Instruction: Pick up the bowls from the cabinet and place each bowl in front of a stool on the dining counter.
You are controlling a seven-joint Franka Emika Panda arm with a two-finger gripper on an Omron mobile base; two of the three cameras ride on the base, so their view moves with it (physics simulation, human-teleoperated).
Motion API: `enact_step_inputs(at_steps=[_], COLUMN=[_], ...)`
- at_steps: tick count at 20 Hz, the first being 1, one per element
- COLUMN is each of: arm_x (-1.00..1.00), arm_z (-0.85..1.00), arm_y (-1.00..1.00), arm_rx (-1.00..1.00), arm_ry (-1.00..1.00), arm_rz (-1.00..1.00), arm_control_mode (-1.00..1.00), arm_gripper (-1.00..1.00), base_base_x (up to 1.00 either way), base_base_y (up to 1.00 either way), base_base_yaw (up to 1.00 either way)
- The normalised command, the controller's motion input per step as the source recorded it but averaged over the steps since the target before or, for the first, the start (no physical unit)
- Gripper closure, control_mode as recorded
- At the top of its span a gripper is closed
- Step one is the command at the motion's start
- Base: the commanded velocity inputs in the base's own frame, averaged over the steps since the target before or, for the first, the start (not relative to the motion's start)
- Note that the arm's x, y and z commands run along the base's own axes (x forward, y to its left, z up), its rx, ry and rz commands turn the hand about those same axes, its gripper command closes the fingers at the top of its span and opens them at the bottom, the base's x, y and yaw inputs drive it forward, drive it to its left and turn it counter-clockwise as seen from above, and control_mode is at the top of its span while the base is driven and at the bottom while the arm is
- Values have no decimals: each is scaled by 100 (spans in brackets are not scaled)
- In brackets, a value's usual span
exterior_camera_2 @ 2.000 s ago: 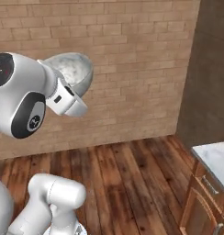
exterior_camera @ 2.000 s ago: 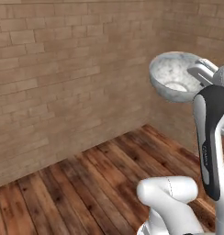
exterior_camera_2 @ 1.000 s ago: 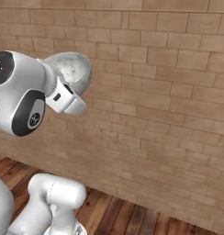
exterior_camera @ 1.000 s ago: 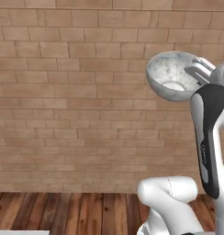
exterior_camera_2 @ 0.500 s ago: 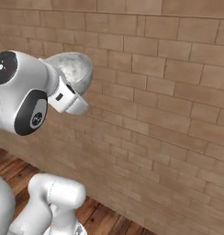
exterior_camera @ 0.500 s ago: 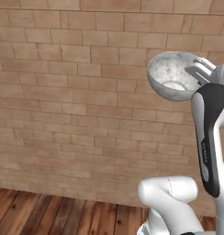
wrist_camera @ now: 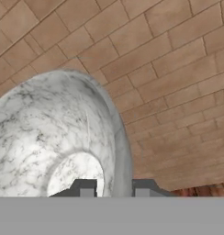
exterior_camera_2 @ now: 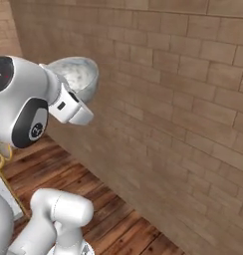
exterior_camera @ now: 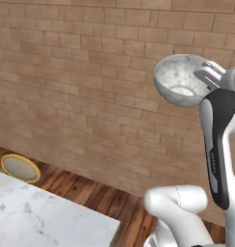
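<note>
A speckled grey-white bowl (exterior_camera: 178,79) hangs high in the air in front of a brick wall, tilted on its side. My gripper (exterior_camera: 209,76) is shut on its rim at the right. In the hand view the rim of the bowl (wrist_camera: 63,137) runs down between the two fingertips of my gripper (wrist_camera: 114,189). From the right base view the bowl (exterior_camera_2: 77,74) shows behind my white hand. A corner of the marble dining counter (exterior_camera: 37,219) lies at the lower left, and a round stool (exterior_camera: 20,168) with a yellow rim stands beyond it. The cabinet is out of view.
A brick wall (exterior_camera: 85,87) spans the whole background close ahead. Wooden floor (exterior_camera_2: 108,209) runs along its foot. A thin yellow stool leg (exterior_camera_2: 1,155) shows at the left edge of the right base view.
The whole picture has shifted as the base turns. The dining counter corner and a stool have come into view at the lower left. The bowl stays in my gripper, unchanged.
</note>
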Motion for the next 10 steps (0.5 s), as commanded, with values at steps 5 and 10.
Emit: enact_step_inputs(at_steps=[5,10], arm_x=[0,0], arm_z=[0,0], arm_y=[0,0], arm_rx=[0,0], arm_ry=[0,0], arm_rz=[0,0], arm_control_mode=[100,100], arm_gripper=[100,100], base_base_x=[3,3], base_base_y=[2,-38], base_base_yaw=[46,39])
